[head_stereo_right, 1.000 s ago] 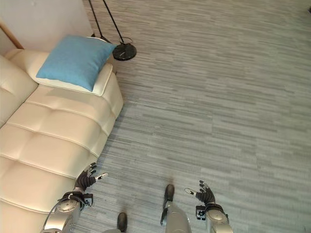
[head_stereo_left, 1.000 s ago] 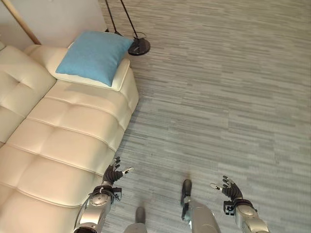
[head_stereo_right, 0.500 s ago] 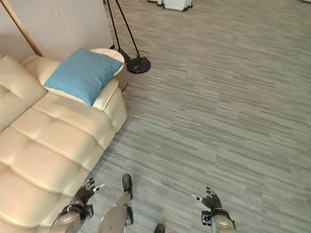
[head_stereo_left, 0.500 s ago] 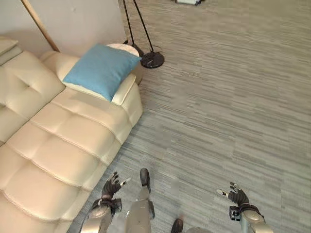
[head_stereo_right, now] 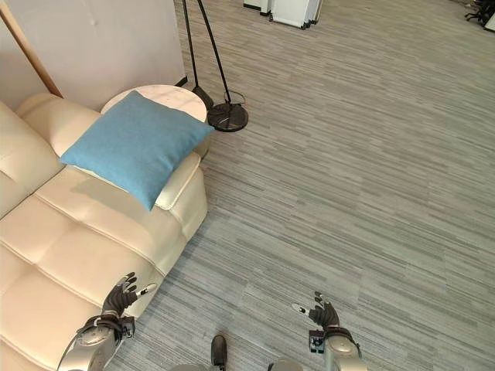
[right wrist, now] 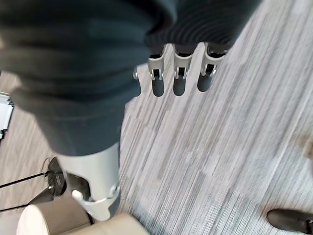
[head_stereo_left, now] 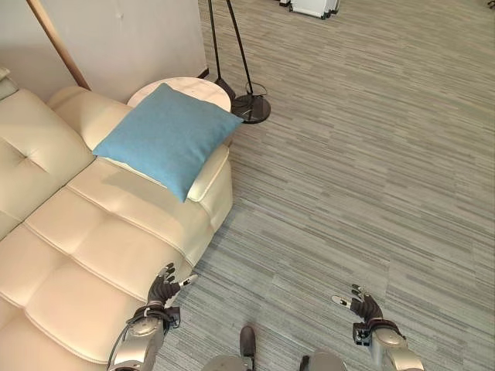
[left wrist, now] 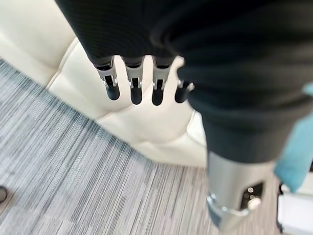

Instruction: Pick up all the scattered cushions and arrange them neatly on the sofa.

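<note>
Both hands are empty. The left hand (head_stereo_left: 163, 288) hangs with its fingers (left wrist: 133, 88) straight and spread wide, right over the front edge of the sofa (head_stereo_left: 93, 255). The right hand (head_stereo_left: 361, 304) hangs over bare floor (head_stereo_left: 371, 170), and its fingers (right wrist: 178, 81) are straight and wide too.

The one cushion (head_stereo_left: 166, 137) to be seen is blue. It is far ahead of the left fingers, up on the sofa's arm at the far end. It leans with one corner sticking out past the arm, toward a small round table (head_stereo_left: 186, 89) just behind it.

What could go wrong? The cushion might slide off the arm if it gets bumped, because it sits tilted and not flat on a seat. A lamp (head_stereo_right: 220, 85) stands just past the round table, with thin black legs and a round base on the floor. A reaching arm could knock it over. I cannot see any other cushions on the floor near either hand, so some could get missed.

The sofa is cream and puffy with deep seams. The floor is grey and striped, wide and open ahead of the right fingers. A plain wall (head_stereo_left: 131, 39) stands behind the sofa.
</note>
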### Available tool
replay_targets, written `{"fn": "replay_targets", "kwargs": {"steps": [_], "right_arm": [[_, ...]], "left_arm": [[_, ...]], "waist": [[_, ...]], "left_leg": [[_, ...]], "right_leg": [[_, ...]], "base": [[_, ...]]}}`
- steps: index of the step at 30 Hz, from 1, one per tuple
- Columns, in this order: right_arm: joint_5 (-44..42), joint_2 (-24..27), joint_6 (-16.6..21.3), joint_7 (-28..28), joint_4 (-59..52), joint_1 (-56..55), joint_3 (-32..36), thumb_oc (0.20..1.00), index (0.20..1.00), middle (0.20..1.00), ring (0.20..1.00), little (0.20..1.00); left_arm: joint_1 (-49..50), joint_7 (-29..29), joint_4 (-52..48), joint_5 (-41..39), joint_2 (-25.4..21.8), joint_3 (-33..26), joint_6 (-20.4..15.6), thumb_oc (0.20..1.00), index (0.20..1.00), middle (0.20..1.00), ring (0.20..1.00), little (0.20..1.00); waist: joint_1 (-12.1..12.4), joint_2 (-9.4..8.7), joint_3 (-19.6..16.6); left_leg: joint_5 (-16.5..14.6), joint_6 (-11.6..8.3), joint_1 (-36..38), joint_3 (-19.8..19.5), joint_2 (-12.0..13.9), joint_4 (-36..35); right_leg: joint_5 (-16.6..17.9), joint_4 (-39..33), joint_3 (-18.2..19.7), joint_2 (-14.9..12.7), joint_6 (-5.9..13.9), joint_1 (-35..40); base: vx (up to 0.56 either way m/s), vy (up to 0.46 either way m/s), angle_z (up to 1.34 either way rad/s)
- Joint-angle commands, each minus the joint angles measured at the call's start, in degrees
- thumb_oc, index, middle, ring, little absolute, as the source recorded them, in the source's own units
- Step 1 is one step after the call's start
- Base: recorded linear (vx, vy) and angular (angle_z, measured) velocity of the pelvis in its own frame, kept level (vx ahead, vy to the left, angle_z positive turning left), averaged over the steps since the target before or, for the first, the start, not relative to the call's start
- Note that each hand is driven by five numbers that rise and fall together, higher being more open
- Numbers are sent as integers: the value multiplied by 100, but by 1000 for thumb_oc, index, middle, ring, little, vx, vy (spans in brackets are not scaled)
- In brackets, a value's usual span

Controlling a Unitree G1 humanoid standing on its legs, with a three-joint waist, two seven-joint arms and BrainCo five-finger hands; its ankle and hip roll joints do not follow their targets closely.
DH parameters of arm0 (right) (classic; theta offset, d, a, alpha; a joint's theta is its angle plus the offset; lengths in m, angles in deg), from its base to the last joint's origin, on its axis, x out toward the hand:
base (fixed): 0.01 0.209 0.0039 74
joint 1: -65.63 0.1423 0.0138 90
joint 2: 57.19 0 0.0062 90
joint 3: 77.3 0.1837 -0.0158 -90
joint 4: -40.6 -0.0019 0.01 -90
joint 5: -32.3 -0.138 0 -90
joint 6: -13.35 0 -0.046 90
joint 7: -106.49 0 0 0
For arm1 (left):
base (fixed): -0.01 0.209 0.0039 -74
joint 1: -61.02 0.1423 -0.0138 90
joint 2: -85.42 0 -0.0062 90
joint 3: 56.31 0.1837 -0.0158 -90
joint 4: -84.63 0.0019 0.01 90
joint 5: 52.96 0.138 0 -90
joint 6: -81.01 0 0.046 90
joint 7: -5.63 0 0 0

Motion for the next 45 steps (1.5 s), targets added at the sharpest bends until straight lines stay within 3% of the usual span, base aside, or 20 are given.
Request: {"fn": "replay_targets", "kwargs": {"steps": [1, 3, 7, 11, 15, 17, 18, 19, 20, 22, 23, 24, 26, 28, 29, 32, 35, 37, 42, 45], "right_arm": [[-50, 161, 140, -41, -155, 112, 146, 1000, 1000, 1000, 1000, 1000], [-72, 180, 138, -65, -175, 104, 167, 1000, 1000, 1000, 1000, 1000], [-59, 169, 122, -70, -156, 103, 180, 1000, 1000, 1000, 1000, 1000], [-54, 190, 143, -24, -120, 45, 179, 1000, 1000, 1000, 1000, 1000], [-116, 241, 157, 19, -146, -8, 162, 1000, 1000, 1000, 1000, 1000], [-211, 265, 175, 32, -129, -14, 156, 1000, 1000, 1000, 1000, 1000], [-212, 266, 176, 33, -127, -13, 156, 1000, 1000, 1000, 1000, 1000], [-215, 318, 173, 18, -150, 2, 143, 1000, 1000, 1000, 1000, 1000], [-237, 349, 191, 3, -138, 50, 131, 1000, 1000, 1000, 1000, 1000], [-285, 375, 156, -37, -148, 72, 165, 1000, 1000, 1000, 1000, 1000], [-307, 384, 144, -44, -137, 59, 175, 1000, 1000, 1000, 1000, 1000], [-328, 431, 136, -46, 3, 50, 193, 1000, 1000, 1000, 1000, 1000], [-267, 456, 128, -140, 115, -12, 191, 1000, 1000, 1000, 1000, 1000], [-215, 444, 111, -150, 92, -26, 143, 1000, 1000, 1000, 1000, 1000], [-53, 399, 83, -113, 127, -3, 70, 1000, 1000, 1000, 1000, 1000], [-1, 258, 48, -64, 145, 26, 35, 1000, 1000, 1000, 1000, 1000], [88, 181, -4, -7, 127, 33, -10, 1000, 1000, 1000, 1000, 1000], [88, 85, 17, 6, 103, 46, -60, 1000, 1000, 1000, 1000, 1000], [47, 51, 39, 5, 107, 77, -73, 1000, 1000, 1000, 1000, 1000], [-15, 52, 43, -37, 172, 116, -44, 1000, 1000, 1000, 1000, 1000]], "left_arm": [[141, 23, -482, 138, -166, -14, -201, 1000, 1000, 1000, 1000, 1000], [81, 16, -501, 133, -162, -14, -203, 1000, 1000, 1000, 1000, 1000], [-72, 19, -474, 175, -141, -6, -274, 1000, 1000, 1000, 1000, 1000], [-43, -1, -380, 173, -66, 16, -309, 1000, 1000, 1000, 1000, 1000], [66, 0, -199, -68, 60, 14, -269, 1000, 1000, 1000, 1000, 1000], [109, -14, -154, -186, 104, 14, -245, 1000, 1000, 1000, 1000, 1000], [108, -14, -154, -187, 104, 14, -245, 1000, 1000, 1000, 1000, 1000], [94, -14, -155, -335, 161, 14, -215, 1000, 1000, 1000, 1000, 1000], [59, 3, -144, -393, 181, 35, -221, 1000, 1000, 1000, 1000, 1000], [46, 25, -163, -422, 166, 3, -211, 1000, 1000, 1000, 1000, 1000], [50, 14, -142, -407, 162, 5, -206, 1000, 1000, 1000, 1000, 1000], [42, -24, -98, -330, 148, 58, -160, 1000, 1000, 1000, 1000, 1000], [27, 3, -178, -203, 99, 123, -101, 1000, 1000, 1000, 1000, 1000], [38, 42, -217, -205, 58, 52, -131, 1000, 1000, 1000, 1000, 1000], [164, 19, -194, -141, 73, 5, -111, 1000, 1000, 1000, 1000, 1000], [256, 21, -115, -95, 33, -61, -95, 1000, 1000, 1000, 1000, 1000], [284, 34, -159, -74, -50, -91, -73, 1000, 1000, 1000, 1000, 1000], [227, 102, -151, -37, -132, -71, -112, 1000, 1000, 1000, 1000, 1000], [144, 110, -125, -49, -142, -59, -153, 1000, 1000, 1000, 1000, 1000], [22, 114, -121, -49, -147, 23, -192, 1000, 1000, 1000, 1000, 1000]], "waist": [[-110, -49, 264], [-207, -94, 344], [-381, -103, 441], [-454, -152, 307], [-521, -56, 135], [-491, -39, 154], [-501, -34, 153], [-417, -79, 288], [-360, -164, 354], [-282, -215, 434], [-244, -254, 446], [-180, -289, 418], [-181, -110, 374], [-120, -71, 286], [-120, -68, 64], [-43, -222, -56], [-18, -264, -27], [-75, -254, 15], [-126, -174, 20], [-245, -184, 60]], "left_leg": [[-585, -592, 125, 72, 378, 109], [-701, -625, 299, -61, 306, 131], [-948, -709, 601, -349, 278, 166], [-1259, -736, 975, -577, 246, 160], [-1503, -922, 1248, -683, 548, 372], [-1268, -1078, 1006, -682, 640, 1235], [-1294, -1081, 975, -693, 645, 1287], [-1057, -1138, 497, -658, 619, 2459], [-799, -1122, 108, -590, 613, 3014], [-724, -1041, -359, -294, 758, 3450], [-768, -998, -525, -150, 787, 3359], [-1003, -923, -720, 155, 780, 2546], [23, -1173, -852, 886, 1116, 863], [255, -1196, -827, 1095, 1155, 292], [277, -1133, -605, 1054, 1040, 72], [48, -968, -373, 1044, 859, 78], [-169, -799, -181, 944, 734, 73], [-311, -680, -32, 725, 618, 25], [-357, -688, 37, 552, 615, -10], [-422, -711, 150, 232, 539, -20]], "right_leg": [[1141, -1308, 102, 279, -14, 453], [1415, -2083, 218, 373, 62, 282], [1863, -2906, 361, 455, 244, -112], [2061, -2931, 430, 432, 192, -22], [1877, -2624, 343, 536, 12, 121], [1696, -2550, 273, 605, -135, 331], [1694, -2548, 261, 607, -138, 328], [1558, -2544, 240, 611, -265, 562], [1462, -2585, 194, 570, -353, 693], [1286, -2595, 118, 559, -462, 879], [1236, -2609, 90, 534, -476, 972], [1144, -2757, -1, 483, -401, 1223], [978, -3005, -353, 580, -325, 1651], [910, -3008, -493, 627, -281, 1819], [824, -2902, -522, 566, -208, 1901], [767, -2469, -500, 370, -58, 1896], [831, -1521, -471, 157, 100, 1621], [1100, -741, -65, 145, 184, 1181], [1015, -1120, 239, 281, 67, 975], [1214, -2090, 843, 413, 77, 762]], "base": [[195, -38, 27], [278, -66, 15], [265, -62, 39], [385, -117, 52], [386, -175, 55], [252, -169, 29], [211, -171, 26], [168, -175, 21], [220, -219, 23], [158, -134, 22], [358, -57, 31], [462, 31, 50], [446, 136, 75], [428, 259, 90], [559, 409, 29], [303, 268, -11], [134, 179, 23], [151, 163, 96], [103, 30, 61], [168, -69, 63]]}}
